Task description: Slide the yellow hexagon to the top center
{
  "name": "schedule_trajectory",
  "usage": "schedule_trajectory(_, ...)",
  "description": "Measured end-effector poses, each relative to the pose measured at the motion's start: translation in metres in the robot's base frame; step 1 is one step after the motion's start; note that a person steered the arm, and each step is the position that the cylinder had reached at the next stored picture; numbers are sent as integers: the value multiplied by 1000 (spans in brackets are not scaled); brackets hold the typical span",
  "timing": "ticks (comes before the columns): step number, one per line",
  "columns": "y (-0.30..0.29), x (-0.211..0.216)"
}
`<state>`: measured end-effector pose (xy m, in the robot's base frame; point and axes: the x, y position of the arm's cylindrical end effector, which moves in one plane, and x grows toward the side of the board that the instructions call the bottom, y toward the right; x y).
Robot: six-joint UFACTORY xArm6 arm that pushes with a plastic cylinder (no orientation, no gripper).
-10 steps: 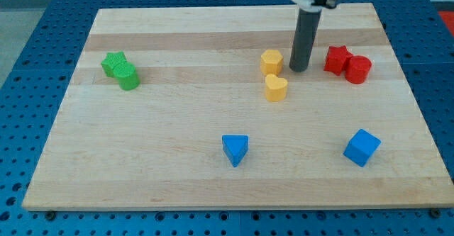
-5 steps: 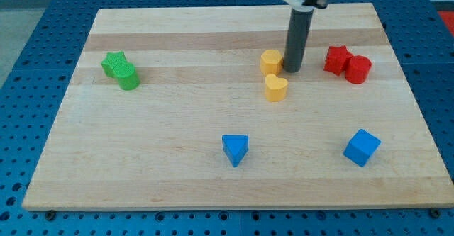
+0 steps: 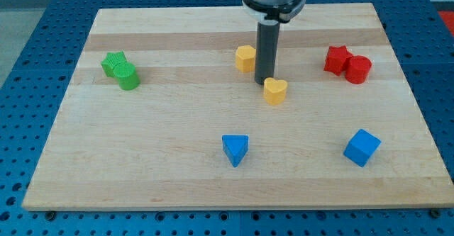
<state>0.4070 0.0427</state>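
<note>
One target: yellow hexagon (image 3: pixel 245 57), at 12 o'clock, short of the desk (image 3: pixel 213 122) edge.
Tip: my tip (image 3: pixel 263 81) at the hexagon's 4 o'clock, touching the yellow heart (image 3: pixel 275 90).
Claw: none, nothing held.
Left: push toward 12.

A yellow heart block (image 3: pixel 275 91) lies near the middle of the wooden board (image 3: pixel 177 158). At the view's left, a green star (image 3: pixel 112 63) touches a green cylinder (image 3: pixel 128 77). At the right, a red star (image 3: pixel 338 58) touches a red cylinder (image 3: pixel 358 69). Toward the bottom lie a blue triangle (image 3: pixel 235 149) and a blue cube (image 3: pixel 362 147), well apart.

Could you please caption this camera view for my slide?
My tip between yellow hexagon and yellow heart on wooden board.
</note>
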Motion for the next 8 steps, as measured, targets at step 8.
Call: schedule_trajectory(8,-23,-106)
